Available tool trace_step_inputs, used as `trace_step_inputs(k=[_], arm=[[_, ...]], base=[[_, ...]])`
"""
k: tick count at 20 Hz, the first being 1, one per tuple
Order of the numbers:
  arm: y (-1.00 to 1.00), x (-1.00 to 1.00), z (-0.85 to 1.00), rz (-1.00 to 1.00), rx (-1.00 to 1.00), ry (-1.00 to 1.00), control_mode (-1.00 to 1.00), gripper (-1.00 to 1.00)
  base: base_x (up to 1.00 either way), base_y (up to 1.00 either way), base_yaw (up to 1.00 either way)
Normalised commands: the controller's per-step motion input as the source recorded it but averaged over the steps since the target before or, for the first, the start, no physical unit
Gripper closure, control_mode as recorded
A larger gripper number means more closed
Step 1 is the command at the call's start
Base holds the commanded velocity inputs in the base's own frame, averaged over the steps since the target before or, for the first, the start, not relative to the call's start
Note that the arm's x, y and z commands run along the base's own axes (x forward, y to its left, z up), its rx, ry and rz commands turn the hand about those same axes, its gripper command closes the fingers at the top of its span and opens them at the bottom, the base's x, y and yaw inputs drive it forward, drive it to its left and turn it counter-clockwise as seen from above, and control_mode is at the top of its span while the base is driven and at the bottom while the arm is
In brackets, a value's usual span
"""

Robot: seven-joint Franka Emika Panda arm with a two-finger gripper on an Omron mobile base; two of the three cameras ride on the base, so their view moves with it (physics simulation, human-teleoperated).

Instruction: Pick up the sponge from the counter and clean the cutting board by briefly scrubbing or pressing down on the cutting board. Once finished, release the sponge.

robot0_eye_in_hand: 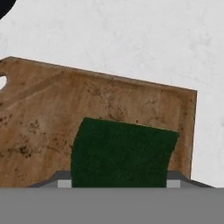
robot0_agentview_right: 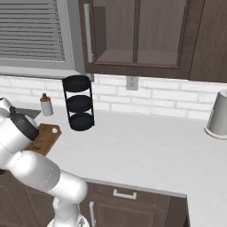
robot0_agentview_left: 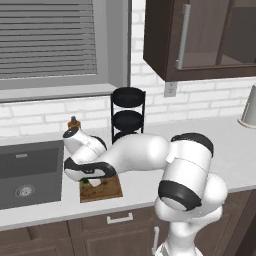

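Tool (robot0_agentview_left: 89, 181) low over the cutting board (robot0_eye_in_hand: 52, 118), gripping the sponge (robot0_eye_in_hand: 120, 153) between its fingers; board lies flat on counter (robot0_eye_in_hand: 131, 39).

A home kitchen: grey sink (robot0_agentview_left: 27, 175), white brick backsplash (robot0_agentview_right: 155, 95), dark wall cabinets (robot0_agentview_right: 142, 35), pale counter (robot0_agentview_right: 142, 150).

You had a sponge (robot0_eye_in_hand: 122, 154) with a dark green top over the cutting board (robot0_eye_in_hand: 52, 122), which was brown wood with dark mottled speckles and a white-rimmed slot at its corner. The counter (robot0_eye_in_hand: 131, 39) was a pale grey-white, faintly mottled. Your sink (robot0_agentview_left: 30, 172) was dark grey, the three-tier rack (robot0_agentview_left: 128, 114) black, the wall (robot0_agentview_left: 200, 95) white brick, and the cabinets (robot0_agentview_right: 146, 35) dark brown.
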Motion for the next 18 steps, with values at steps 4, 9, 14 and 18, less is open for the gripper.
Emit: trace_step_inputs(k=[4, 9, 14, 18], arm=[[0.0, -0.08, -0.15, 0.0, -0.01, 0.03, -1.0, 1.0], [-0.08, -0.1, -0.31, -0.03, 0.0, 0.0, -1.0, 1.0], [-0.09, 0.0, -0.33, -0.05, -0.03, -0.03, -1.0, 1.0], [-0.14, 0.0, -0.36, -0.08, -0.06, -0.09, -1.0, 1.0]], base=[[0.0, 0.0, 0.0], [0.0, 0.0, 0.0], [0.0, 0.0, 0.0], [0.0, 0.0, 0.0]])
